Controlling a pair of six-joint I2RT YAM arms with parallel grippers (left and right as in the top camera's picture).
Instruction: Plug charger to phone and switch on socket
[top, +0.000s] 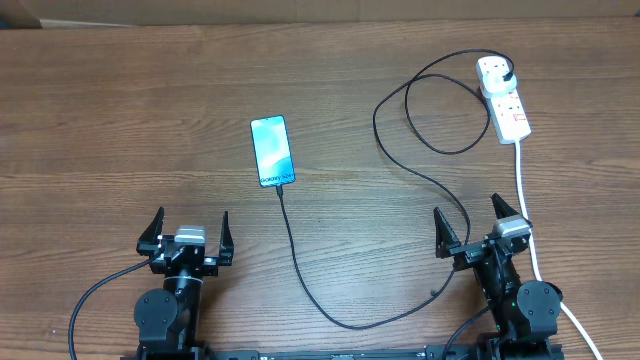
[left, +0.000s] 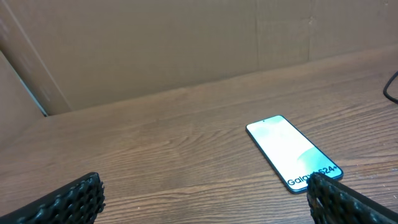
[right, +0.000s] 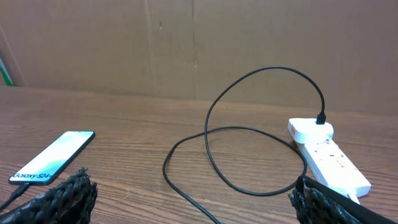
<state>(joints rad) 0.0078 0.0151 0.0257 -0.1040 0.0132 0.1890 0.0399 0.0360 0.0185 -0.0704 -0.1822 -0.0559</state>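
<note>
The phone (top: 270, 150) lies flat with its light blue screen up, ahead of my left gripper (top: 192, 228) and slightly to its right. The black charger cable (top: 300, 270) meets the phone's near short edge. It curves along the table front, passes my right gripper (top: 467, 212) and loops to a black plug (top: 512, 72) seated in the white socket (top: 505, 105). Both grippers are open, well above the wood and hold nothing. The left wrist view shows the phone (left: 289, 149) beyond my right finger (left: 348, 202). The right wrist view shows the phone (right: 53, 157), the cable loop (right: 249, 124) and the socket (right: 329, 158).
A thick white cord (top: 525, 190) runs from the socket toward the front, close beside my right arm. A brown cardboard wall (right: 199, 43) stands along the back of the wooden table (top: 120, 120).
</note>
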